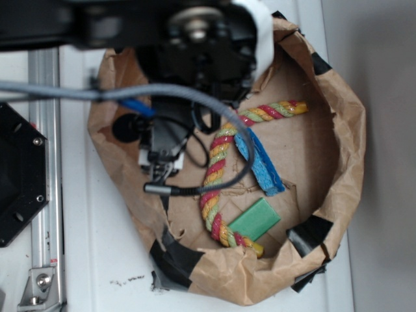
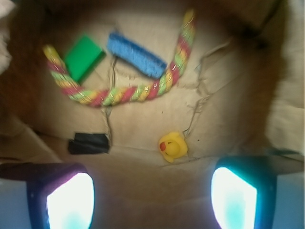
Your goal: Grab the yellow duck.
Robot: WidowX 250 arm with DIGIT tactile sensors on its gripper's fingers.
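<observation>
Wrist view shows the gripper (image 2: 152, 198) spread wide, empty, fingers (image 2: 69, 202) apart at the lower corners. Between and just above them the duck (image 2: 172, 146) sits on the brown paper bowl (image 2: 238, 95), below the rope (image 2: 124, 93), sponge (image 2: 137, 55) and green block (image 2: 83, 57).

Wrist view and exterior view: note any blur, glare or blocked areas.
Wrist view: soft blur throughout, the fingers glow overexposed, the yellow duck stays recognisable. Exterior view: sharper, but the dark arm hides the duck.
</observation>
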